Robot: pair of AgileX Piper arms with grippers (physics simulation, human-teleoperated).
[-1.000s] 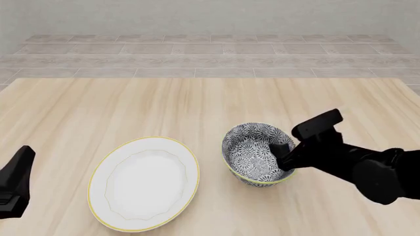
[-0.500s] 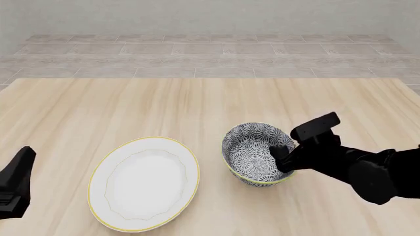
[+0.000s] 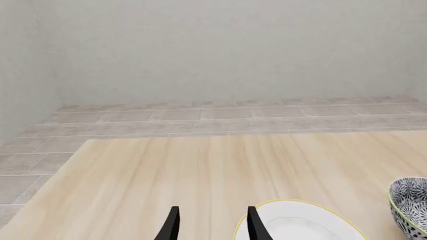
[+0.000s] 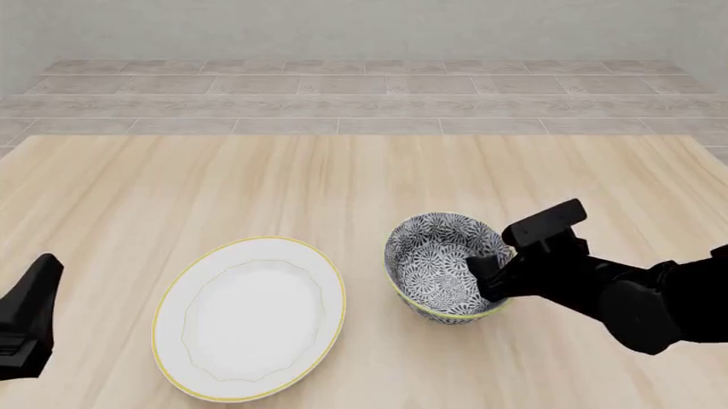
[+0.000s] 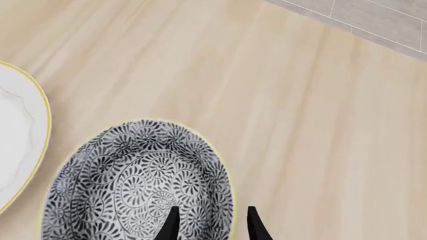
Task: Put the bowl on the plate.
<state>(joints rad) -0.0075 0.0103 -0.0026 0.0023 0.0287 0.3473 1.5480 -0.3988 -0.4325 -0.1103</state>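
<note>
The right gripper [image 5: 209, 226] straddles the yellow rim of the deep grey-and-white floral bowl [image 4: 438, 266], not visibly clamped. That bowl stands just beside the wide white plate [image 4: 249, 317]. The left gripper [image 3: 211, 226] gapes, empty.

The right arm [image 4: 637, 302] is showing as a matte black, bulky body with rounded, swollen segments and no visible markings, cables or screws, and at its 10 o'clock end it is carrying a flat rectangular black block [image 4: 546, 221] above a narrower dark finger piece. The left arm [image 4: 26, 319] is appearing only as a black, wedge-shaped piece tapering to a point toward 12 o'clock, with a faint grey edge low on it. In both wrist views the right gripper [image 5: 209, 224] and the left gripper [image 3: 209, 224] are each showing two thin black blade-like fingers narrowing to pointed tips.
</note>
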